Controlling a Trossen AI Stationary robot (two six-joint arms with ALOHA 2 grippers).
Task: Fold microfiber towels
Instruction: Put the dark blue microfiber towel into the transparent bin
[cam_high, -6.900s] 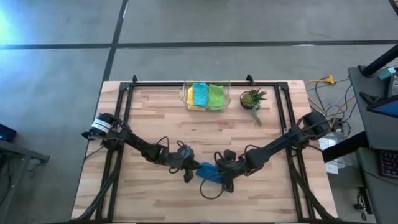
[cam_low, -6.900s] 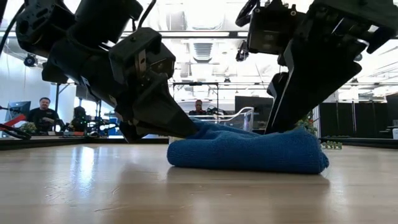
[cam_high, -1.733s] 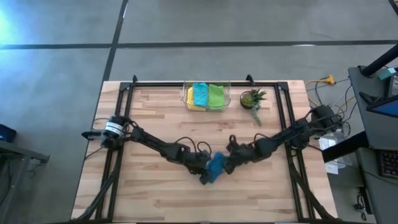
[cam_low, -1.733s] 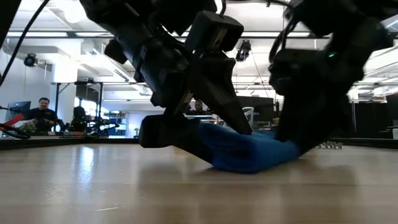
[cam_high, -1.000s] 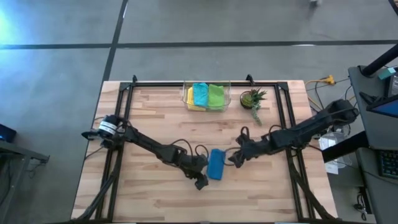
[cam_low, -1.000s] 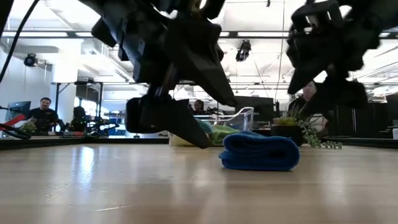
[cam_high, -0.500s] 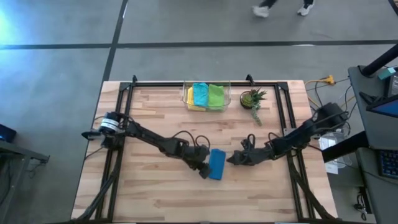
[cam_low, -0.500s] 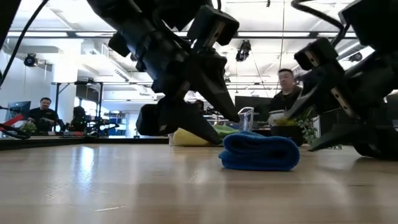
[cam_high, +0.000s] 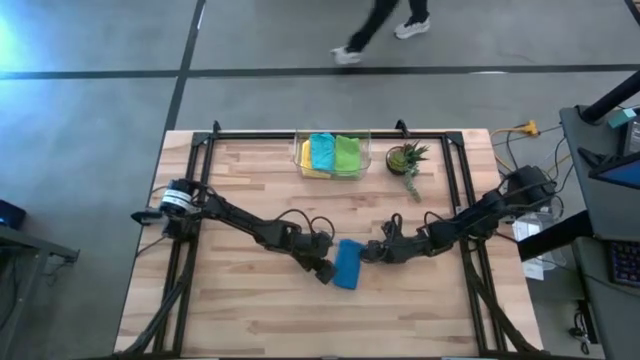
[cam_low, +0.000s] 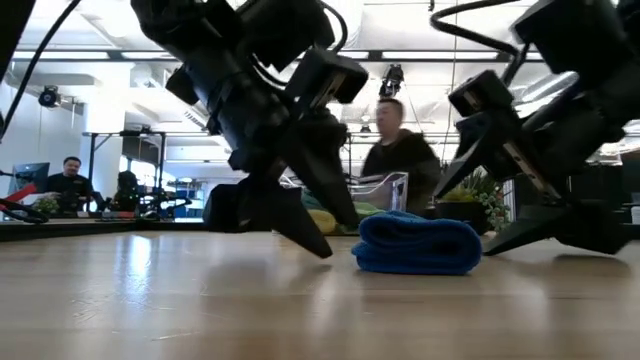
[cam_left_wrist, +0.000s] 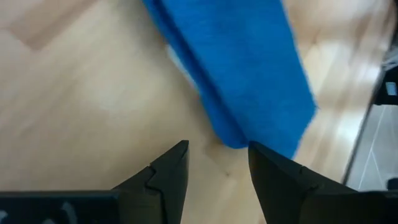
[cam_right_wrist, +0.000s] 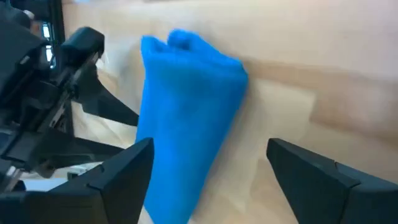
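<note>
Wooden counter (cam_high: 250, 170): blue towel (cam_high: 348, 264) lies folded; bin (cam_high: 298, 160) towels look folded too. Left end effector (cam_high: 323, 271) & right end effector (cam_high: 368, 254) both apart, empty.

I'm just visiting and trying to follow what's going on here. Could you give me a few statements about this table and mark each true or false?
1. A folded blue towel lies on the table. True.
2. The right gripper holds the towel up in the air. False: its fingers are open beside the towel, which rests on the wood.
3. Other towels sit in a clear bin at the table's far edge. True.
4. The plant stands left of the bin. False: it stands to its right.
5. The left gripper is beside the blue towel. True.
</note>
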